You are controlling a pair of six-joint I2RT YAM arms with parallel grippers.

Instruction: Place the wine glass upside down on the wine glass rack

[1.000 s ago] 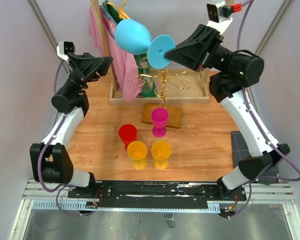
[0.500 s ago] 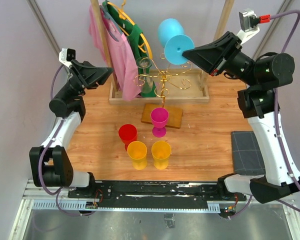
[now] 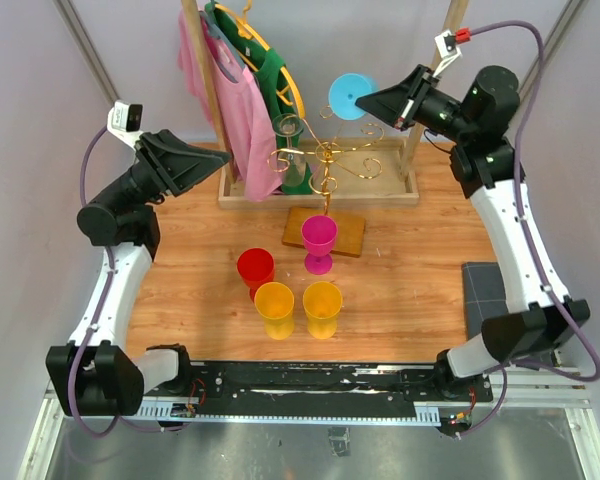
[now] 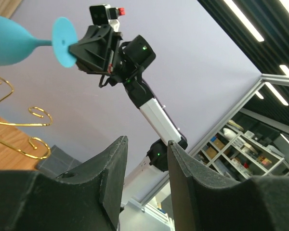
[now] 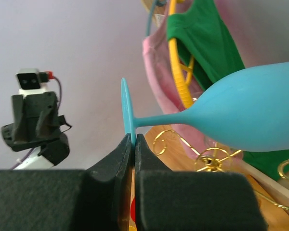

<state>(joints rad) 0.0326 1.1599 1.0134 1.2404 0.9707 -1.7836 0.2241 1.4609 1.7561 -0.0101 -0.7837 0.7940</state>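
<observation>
My right gripper (image 3: 373,100) is shut on the round foot of a light blue wine glass (image 3: 351,97), held high above the back of the gold wire rack (image 3: 327,160). From above only the foot shows; the bowl is hidden under it. In the right wrist view the jaws (image 5: 134,139) pinch the foot's edge, and the stem and bowl (image 5: 250,113) reach right over the rack's curled arms (image 5: 212,156). My left gripper (image 3: 215,158) is open and empty, left of the rack. Its wrist view shows the glass (image 4: 5,41) and gold curls (image 4: 19,125) to the left of its fingers.
The rack's wooden base (image 3: 348,235) has a pink wine glass (image 3: 319,240) standing just in front of it. A red cup (image 3: 256,268) and two yellow cups (image 3: 274,303) (image 3: 322,303) stand in front. A clothes rail with pink and green garments (image 3: 240,90) stands behind; a grey mat (image 3: 490,295) lies right.
My right arm has lowered the blue glass over the rack, turning it so its foot faces up. My left arm has shifted only a little.
</observation>
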